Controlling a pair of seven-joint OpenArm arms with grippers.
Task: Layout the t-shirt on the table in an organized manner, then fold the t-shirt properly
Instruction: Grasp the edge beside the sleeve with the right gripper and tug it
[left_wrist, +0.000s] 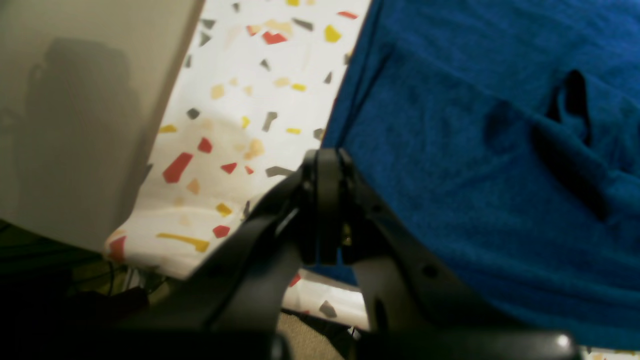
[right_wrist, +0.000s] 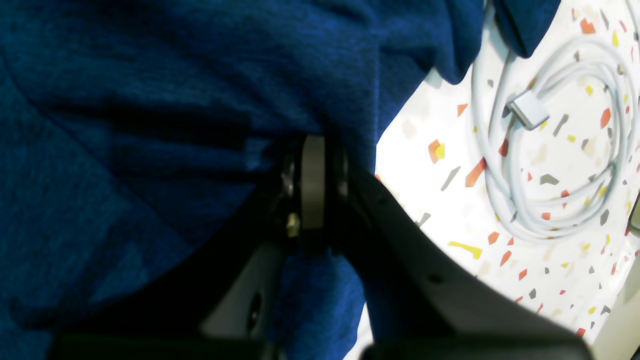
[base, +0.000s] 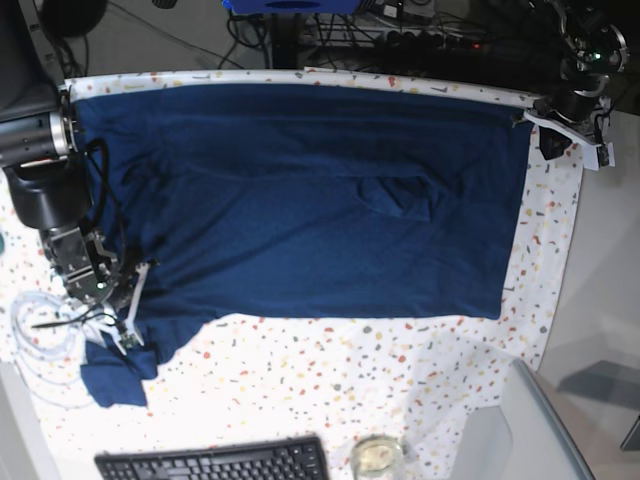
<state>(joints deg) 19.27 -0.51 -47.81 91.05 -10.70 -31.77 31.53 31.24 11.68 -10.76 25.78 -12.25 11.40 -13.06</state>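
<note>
A black keyboard (base: 212, 462) and a small glass (base: 376, 456) sit at the near edge of the worktop (base: 330, 380), on its flecked white cloth. Beyond them the shirt (base: 300, 200) lies spread wide and mostly flat, plain dark blue, with a rumpled fold near its middle and one sleeve bunched at the near corner beside a coiled white cable (right_wrist: 550, 150). The right tool (right_wrist: 312, 150) is clenched on the shirt's edge by that sleeve, cloth running between its jaws. The left tool (left_wrist: 325, 165) is shut and empty, raised above the table by the shirt's far corner, where blue meets the cloth.
</note>
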